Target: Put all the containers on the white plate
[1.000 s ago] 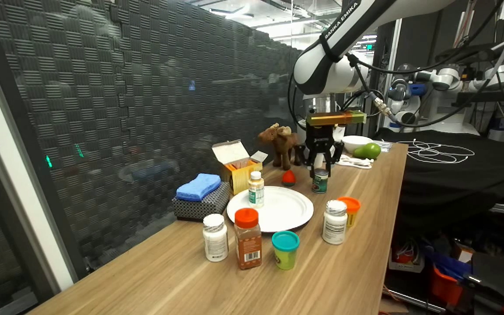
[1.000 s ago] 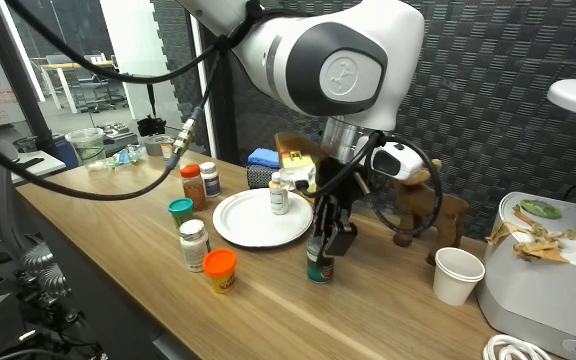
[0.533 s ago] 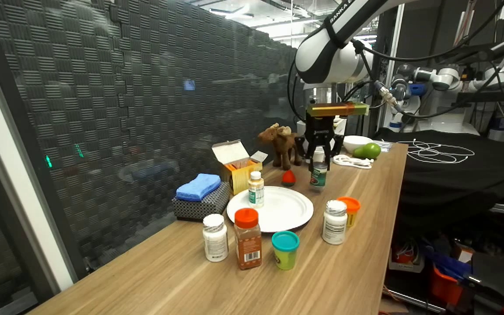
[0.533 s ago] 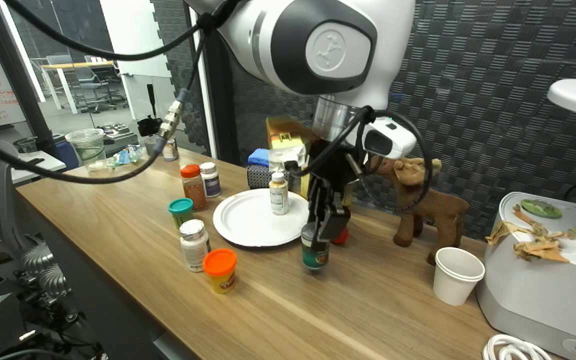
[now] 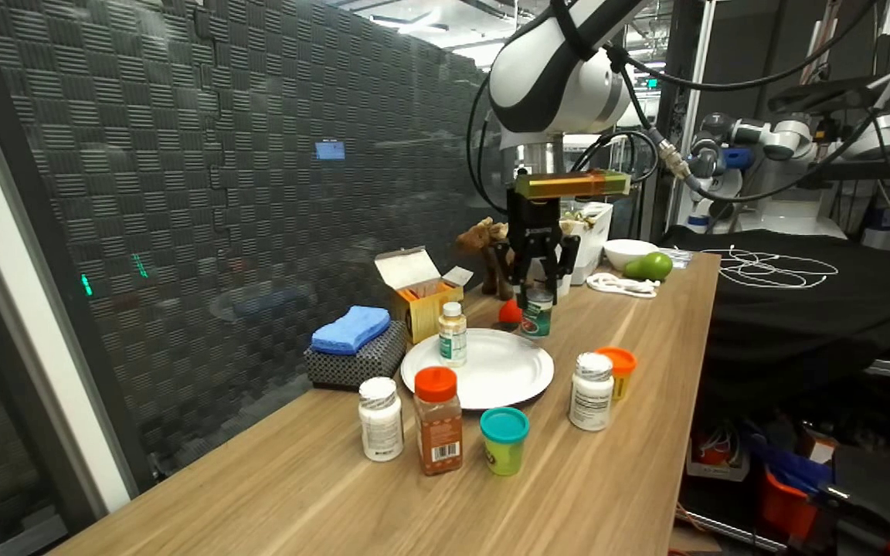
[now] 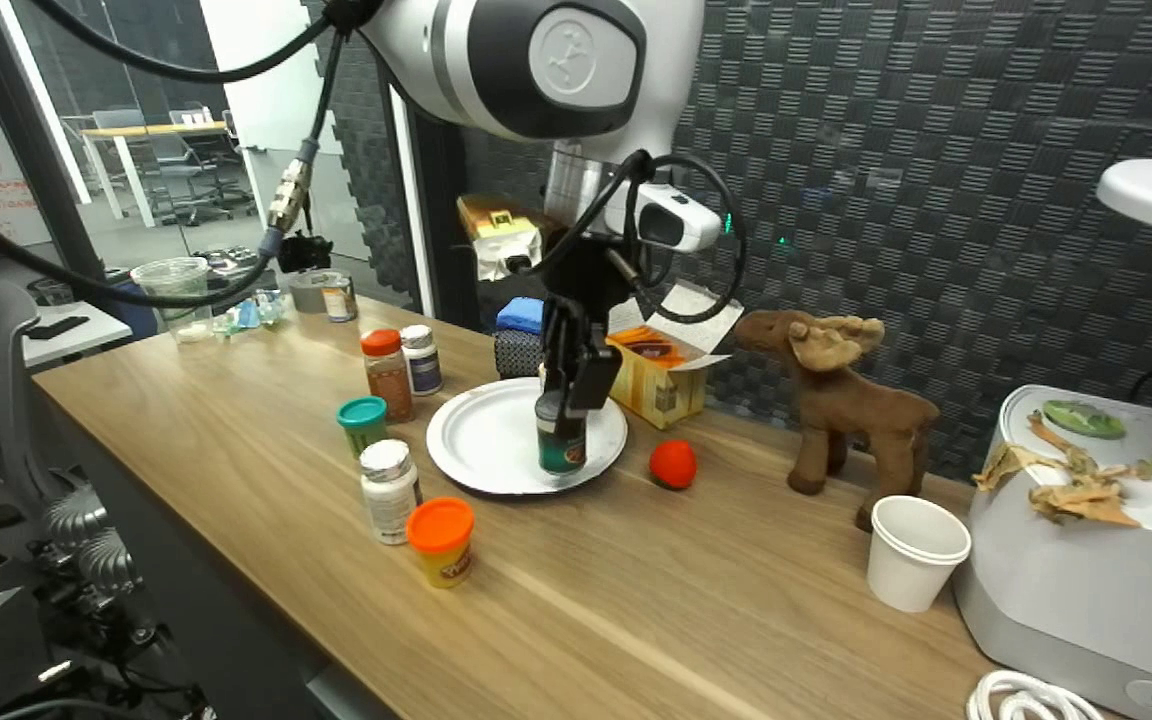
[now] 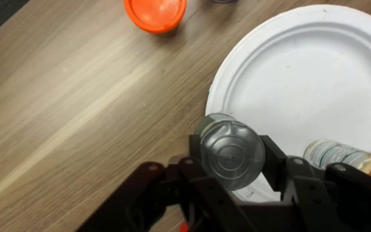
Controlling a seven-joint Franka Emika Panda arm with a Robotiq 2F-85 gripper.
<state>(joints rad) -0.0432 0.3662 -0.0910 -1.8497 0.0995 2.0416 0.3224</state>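
My gripper (image 5: pixel 537 300) is shut on a green can (image 6: pixel 562 450). Its silver end (image 7: pixel 232 158) shows between the fingers in the wrist view. The can is upright, over the near rim of the white plate (image 7: pixel 301 93) in the wrist view. A bottle with a white cap (image 5: pixel 453 340) stands on the plate, mostly hidden by the gripper in an exterior view. On the table stand a white bottle (image 5: pixel 380 423), a red-lidded shaker (image 5: pixel 439 436), a teal-lidded tub (image 5: pixel 504 446), another white bottle (image 5: pixel 591 395) and an orange-lidded tub (image 6: pixel 440 545).
Behind the plate are an open yellow box (image 6: pixel 658 385), a blue sponge (image 5: pixel 350 330) on a dark patterned box (image 5: pixel 356 364), and a brown toy moose (image 6: pixel 851 410). A small red object (image 6: pixel 673 464) lies beside the plate. Paper cups (image 6: pixel 914 560) stand near a grey machine (image 6: pixel 1066 580).
The gripper has lifted the green can off the table and carried it toward the plate. The other containers have not moved.
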